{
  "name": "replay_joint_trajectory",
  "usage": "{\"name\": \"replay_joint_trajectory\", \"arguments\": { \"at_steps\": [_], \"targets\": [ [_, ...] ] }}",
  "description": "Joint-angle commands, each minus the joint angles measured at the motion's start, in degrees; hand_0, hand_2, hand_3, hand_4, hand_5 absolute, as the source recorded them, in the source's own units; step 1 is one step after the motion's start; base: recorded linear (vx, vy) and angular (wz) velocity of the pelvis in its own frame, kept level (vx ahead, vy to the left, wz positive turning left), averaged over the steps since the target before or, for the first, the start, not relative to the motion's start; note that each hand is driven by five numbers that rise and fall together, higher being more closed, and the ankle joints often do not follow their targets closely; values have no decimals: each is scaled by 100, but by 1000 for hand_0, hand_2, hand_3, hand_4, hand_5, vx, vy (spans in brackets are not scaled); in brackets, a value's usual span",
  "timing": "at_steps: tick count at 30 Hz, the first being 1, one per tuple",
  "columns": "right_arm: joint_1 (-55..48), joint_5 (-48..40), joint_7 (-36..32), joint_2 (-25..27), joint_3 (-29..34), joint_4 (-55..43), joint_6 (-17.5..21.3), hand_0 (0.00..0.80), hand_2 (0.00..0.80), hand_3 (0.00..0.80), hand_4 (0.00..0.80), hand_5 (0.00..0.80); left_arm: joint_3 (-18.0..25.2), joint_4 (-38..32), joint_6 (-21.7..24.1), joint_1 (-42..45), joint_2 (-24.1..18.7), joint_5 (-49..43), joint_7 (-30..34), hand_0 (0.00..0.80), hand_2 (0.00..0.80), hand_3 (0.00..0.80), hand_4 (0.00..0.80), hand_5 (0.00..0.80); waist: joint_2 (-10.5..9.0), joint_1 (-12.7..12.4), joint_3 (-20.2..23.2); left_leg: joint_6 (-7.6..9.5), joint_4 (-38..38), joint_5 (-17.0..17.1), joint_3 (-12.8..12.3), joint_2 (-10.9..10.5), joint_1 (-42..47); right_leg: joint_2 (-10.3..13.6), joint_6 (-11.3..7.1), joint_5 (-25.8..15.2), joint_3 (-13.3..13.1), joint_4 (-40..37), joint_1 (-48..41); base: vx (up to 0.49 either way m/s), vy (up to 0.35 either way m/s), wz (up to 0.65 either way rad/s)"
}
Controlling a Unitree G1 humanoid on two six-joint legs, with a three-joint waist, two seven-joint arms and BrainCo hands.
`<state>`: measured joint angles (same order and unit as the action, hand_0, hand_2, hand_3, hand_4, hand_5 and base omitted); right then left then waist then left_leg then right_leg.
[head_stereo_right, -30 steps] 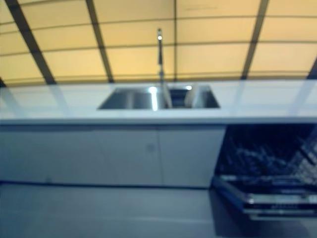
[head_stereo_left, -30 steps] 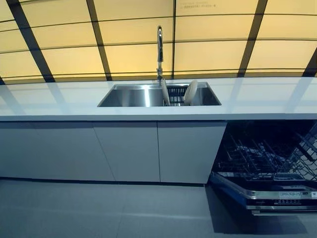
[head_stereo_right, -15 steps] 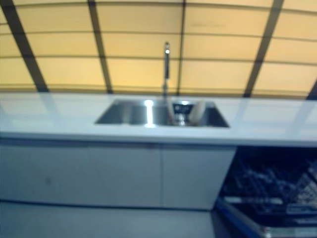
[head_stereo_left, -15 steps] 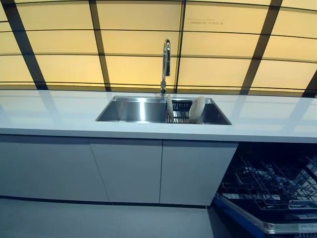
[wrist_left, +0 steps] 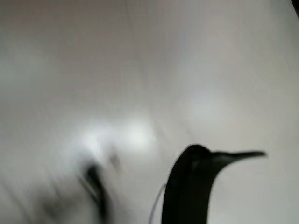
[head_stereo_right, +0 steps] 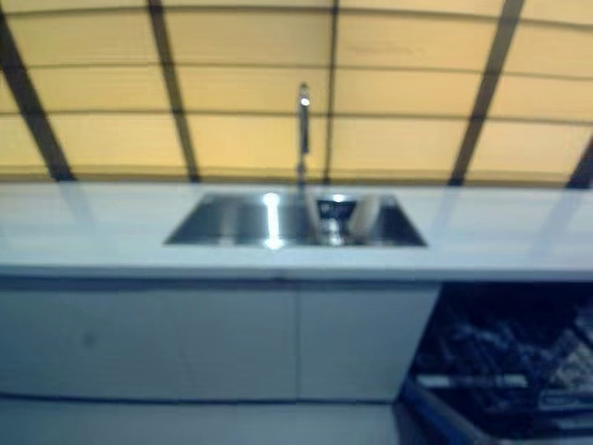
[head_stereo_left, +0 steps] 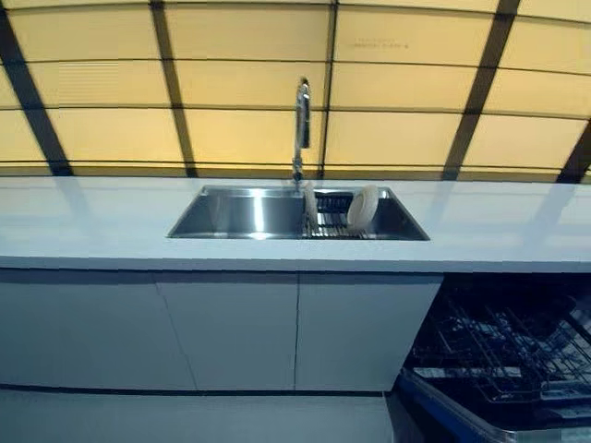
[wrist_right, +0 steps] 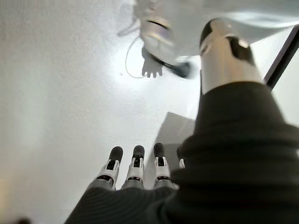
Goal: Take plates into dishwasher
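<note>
Two pale plates stand on edge in a dark rack in the right part of the steel sink [head_stereo_left: 231, 212]: one plate [head_stereo_left: 362, 209] at the right, a second plate [head_stereo_left: 310, 199] near the tap. The dishwasher [head_stereo_left: 499, 355] stands open at the lower right, with its wire rack pulled out and holding no plates. Neither hand shows in the eye views. My right hand [wrist_right: 136, 164] hangs over the pale floor, fingers straight, holding nothing. In the left wrist view only a dark blurred part of my left hand [wrist_left: 187, 186] shows over the floor.
A tall tap [head_stereo_left: 301, 120] rises behind the sink. The white counter [head_stereo_left: 92, 226] runs the full width, with grey cabinet doors [head_stereo_left: 231, 332] below. The dishwasher's open door [head_stereo_left: 434, 415] juts out over the floor at the lower right.
The whole picture has shifted, so the camera has moved: the counter and sink sit lower and look nearer than a second ago. The plates and dishwasher have not moved.
</note>
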<state>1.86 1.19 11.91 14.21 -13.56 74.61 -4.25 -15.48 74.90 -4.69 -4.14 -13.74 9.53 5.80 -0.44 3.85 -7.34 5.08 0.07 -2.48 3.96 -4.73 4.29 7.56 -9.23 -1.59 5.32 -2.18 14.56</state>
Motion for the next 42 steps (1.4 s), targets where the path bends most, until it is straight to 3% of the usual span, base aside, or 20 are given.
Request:
{"name": "replay_joint_trajectory", "arguments": {
  "at_steps": [1, 3, 5, 8, 17, 20, 23, 24, 25, 27, 28, 29, 30, 31, 33, 34, 36, 37, 39, 42],
  "targets": [
    [220, -338, 183, 252, 125, -104, -94, 0, 0, 0, 0, 0, 40, -176, 58, -212, -33, -137, 13, 0, 0, 0, 0, 0, 14, -39, -91, 123, 665, -781, 370, -460, 226, -270, 247, -803, -87, 402, 136, 272, -145, 39],
    [244, -345, 199, 219, 105, -184, -333, 0, 0, 0, 0, 0, 96, -199, 36, -166, 5, -303, -21, 0, 0, 0, 0, 0, -22, -57, -32, 75, 861, -937, 341, -439, 299, -269, 293, -769, -37, 670, -17, 322, -140, 62],
    [254, -394, 83, 208, 63, -222, -277, 0, 0, 0, 0, 0, 66, -238, 159, -142, 1, -523, 135, 0, 0, 0, 0, 0, 20, -17, -35, -14, 782, -1072, 171, -218, 626, -247, 330, -685, 115, 996, -21, 407, -168, 48],
    [318, -444, 20, 238, -19, -271, -222, 0, 0, 0, 0, 0, -295, -322, 210, -290, 12, -711, 195, 0, 0, 0, 0, 0, 58, 30, -64, -53, 602, -1031, 168, -101, 631, -305, 387, -556, 98, 1062, 7, 217, -109, 19],
    [313, -328, -58, 216, -81, -228, -124, 0, 0, 0, 0, 0, -314, -217, 245, -144, 1, -848, 194, 0, 0, 0, 0, 0, 84, 71, -61, -173, 336, -847, 16, 18, 612, -341, 370, -496, 13, 812, -229, 175, -56, -1],
    [291, -173, -87, 206, -153, -163, -147, 0, 0, 0, 0, 0, -330, -250, 334, -157, 14, -555, 123, 0, 0, 0, 0, 0, 85, 96, 38, -315, 519, -843, -58, 217, 766, -427, 498, -292, -4, 875, -377, 272, -123, -4],
    [304, -205, -125, 202, -207, -169, -152, 0, 0, 0, 0, 0, -324, -265, 236, -187, 42, -256, -42, 0, 0, 0, 0, 0, 80, 77, 93, -502, 1023, -370, -131, 437, 751, -527, 652, -116, 113, 890, -538, 165, -123, 1],
    [320, -261, -160, 203, -262, -187, -145, 0, 0, 0, 0, 0, -190, -242, 93, -200, 91, 167, -194, 0, 0, 0, 0, 0, 7, 39, 109, -624, 1886, 119, -252, 607, 566, -580, 799, -19, 184, 822, -735, 183, -154, 1],
    [324, -300, -174, 201, -283, -195, -134, 0, 0, 0, 0, 0, -126, -235, 64, -193, 109, 278, -243, 0, 0, 0, 0, 0, -60, 30, 126, -642, 2302, 265, -261, 588, 416, -547, 838, -8, 186, 800, -772, 312, -219, 6],
    [324, -177, -203, 243, -370, -327, -181, 0, 0, 0, 0, 0, 175, -207, 196, -93, 186, 433, -387, 0, 0, 0, 0, 0, -268, -190, -16, -656, 4057, 570, -336, 404, -897, -506, 1019, 182, 82, 798, -1164, 313, -176, 3],
    [323, -191, -171, 269, -399, -350, -282, 0, 0, 0, 0, 0, 232, -206, 302, -75, 198, 429, -459, 0, 0, 0, 0, 0, -295, -357, -157, -619, 4185, 479, -417, 225, -1628, -526, 1014, 240, 6, 767, -1381, 212, -79, -8],
    [324, -213, -165, 271, -404, -349, -310, 0, 0, 0, 0, 0, 241, -207, 320, -73, 202, 442, -484, 0, 0, 0, 0, 0, -295, -383, -177, -612, 4179, 451, -424, 201, -1702, -530, 1009, 246, -8, 761, -1408, 271, 30, -23],
    [355, -262, -181, 263, -411, -283, -342, 0, 0, 0, 0, 0, 277, -192, 380, -36, 198, 540, -523, 0, 0, 0, 0, 0, -226, -524, -279, -585, 3336, 412, -432, 168, -1702, -621, 942, 307, -117, 709, -1593, 367, 124, -46],
    [400, -179, -215, 235, -371, -137, -268, 0, 0, 0, 0, 0, 356, -152, 452, 11, 165, 577, -497, 0, 0, 0, 0, 0, -143, -618, -347, -584, 1930, 591, -623, 327, -1647, -743, 882, 383, -166, 612, -1777, 437, 160, -62],
    [397, -156, -231, 227, -339, -99, -250, 0, 0, 0, 0, 0, 362, -133, 478, 6, 140, 503, -466, 0, 0, 0, 0, 0, -71, -680, -372, -658, 1256, 849, -706, 355, -1745, -841, 872, 432, -145, 573, -1892, 330, 119, -77],
    [369, -253, -246, 213, -301, -103, -294, 0, 0, 0, 0, 0, 342, -106, 512, -20, 120, 391, -452, 0, 0, 0, 0, 0, -20, -801, -382, -761, 681, 1150, -515, 293, -1955, -927, 864, 498, -209, 548, -2064, 351, 133, -67],
    [316, -143, -251, 216, -257, -140, -345, 0, 0, 0, 0, 0, 372, -220, 419, -35, 153, 314, -563, 0, 0, 0, 0, 0, -8, -836, -331, -682, 482, 1001, -302, 220, -1890, -946, 866, 670, -376, 626, -2145, 368, 188, -39],
    [249, -238, -169, 218, -233, -147, -415, 0, 0, 0, 0, 0, 340, -286, 260, -127, 89, 298, -543, 0, 0, 0, 0, 0, 35, -730, -219, -557, 380, 830, -332, 180, -1588, -915, 797, 825, -417, 851, -2068, 232, 156, -36],
    [245, -242, -183, 218, -232, -144, -417, 0, 0, 0, 0, 0, 333, -291, 259, -135, 82, 295, -545, 0, 0, 0, 0, 0, 36, -720, -218, -547, 389, 810, -333, 178, -1569, -911, 796, 843, -415, 878, -2059, 108, 68, -25],
    [116, -53, -344, 225, -72, -120, -272, 0, 0, 0, 0, 0, 178, -391, 160, -197, -105, 456, -488, 0, 0, 0, 0, 0, 111, -588, -124, -387, 71, 604, -266, 183, -969, -732, 676, 920, -167, 1120, -1937, 247, 122, -15]
  ]
}}
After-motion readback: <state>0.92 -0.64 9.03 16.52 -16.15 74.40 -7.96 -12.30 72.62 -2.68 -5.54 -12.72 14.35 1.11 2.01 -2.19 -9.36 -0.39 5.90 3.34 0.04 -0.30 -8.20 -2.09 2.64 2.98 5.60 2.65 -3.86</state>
